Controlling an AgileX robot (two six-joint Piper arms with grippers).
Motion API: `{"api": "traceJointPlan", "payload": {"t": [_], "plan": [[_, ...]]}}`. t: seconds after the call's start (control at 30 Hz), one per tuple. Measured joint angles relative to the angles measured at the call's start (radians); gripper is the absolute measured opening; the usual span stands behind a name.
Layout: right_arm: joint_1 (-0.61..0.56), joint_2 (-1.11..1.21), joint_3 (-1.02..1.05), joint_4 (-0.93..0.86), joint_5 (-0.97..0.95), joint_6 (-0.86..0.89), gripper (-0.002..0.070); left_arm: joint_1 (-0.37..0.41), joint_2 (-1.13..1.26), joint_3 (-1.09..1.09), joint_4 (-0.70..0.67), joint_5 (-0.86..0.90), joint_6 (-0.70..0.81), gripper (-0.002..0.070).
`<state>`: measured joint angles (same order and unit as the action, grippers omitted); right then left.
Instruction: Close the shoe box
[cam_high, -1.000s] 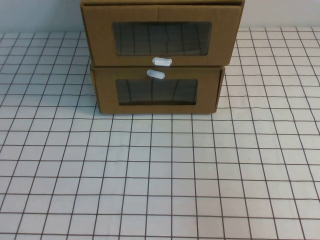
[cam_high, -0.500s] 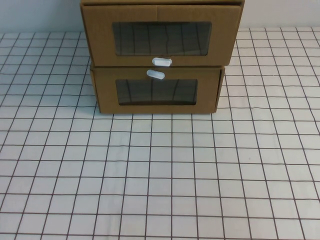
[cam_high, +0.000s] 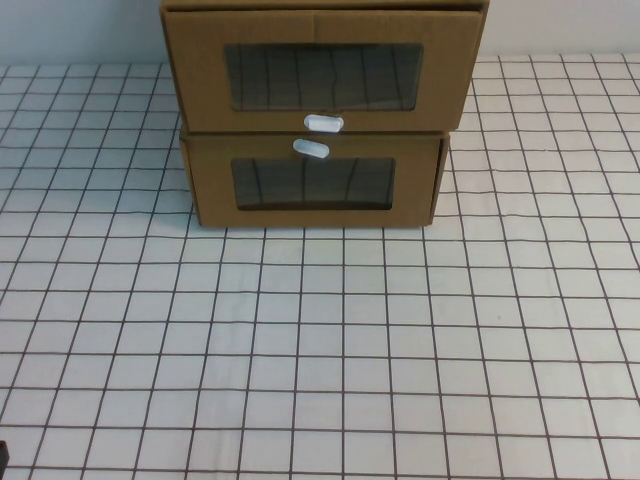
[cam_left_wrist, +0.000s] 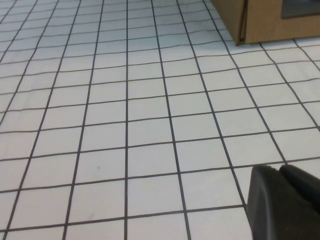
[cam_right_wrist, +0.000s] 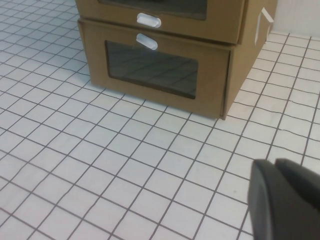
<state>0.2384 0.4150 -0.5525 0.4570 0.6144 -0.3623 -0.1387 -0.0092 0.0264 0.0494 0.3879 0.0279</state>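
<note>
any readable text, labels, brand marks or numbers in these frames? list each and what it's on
None readable.
Shoe box, stacked on top: plain cardboard front, blank white pull tab.
Lower cardboard box: plain too, blank white tab.
White mark on the top box's side: a shape, not legible text.
Grid tablecloth: lines only.
Left gripper and right gripper, over the cloth: unmarked.

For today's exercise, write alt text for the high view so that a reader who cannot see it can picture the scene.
Two brown cardboard boxes are stacked at the far edge of a white gridded table: the shoe box, with its white tab below its window, sits on the lower box, whose tab is above its window. The left end effector just shows at the bottom-left corner, and the right end effector appears only in a wrist view, above the table.
</note>
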Motion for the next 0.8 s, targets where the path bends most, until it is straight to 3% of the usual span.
{"api": "traceJointPlan", "payload": {"t": [0.53, 0.8], "plan": [[0.000, -0.005, 0.000, 0.011, 0.021, 0.000, -0.0014, 0.000, 0.000, 0.000, 0.000, 0.000, 0.000, -0.0005], [0.000, -0.113, 0.001, 0.031, 0.032, 0.000, -0.0013, 0.000, 0.000, 0.000, 0.000, 0.000, 0.000, -0.0005]]}}
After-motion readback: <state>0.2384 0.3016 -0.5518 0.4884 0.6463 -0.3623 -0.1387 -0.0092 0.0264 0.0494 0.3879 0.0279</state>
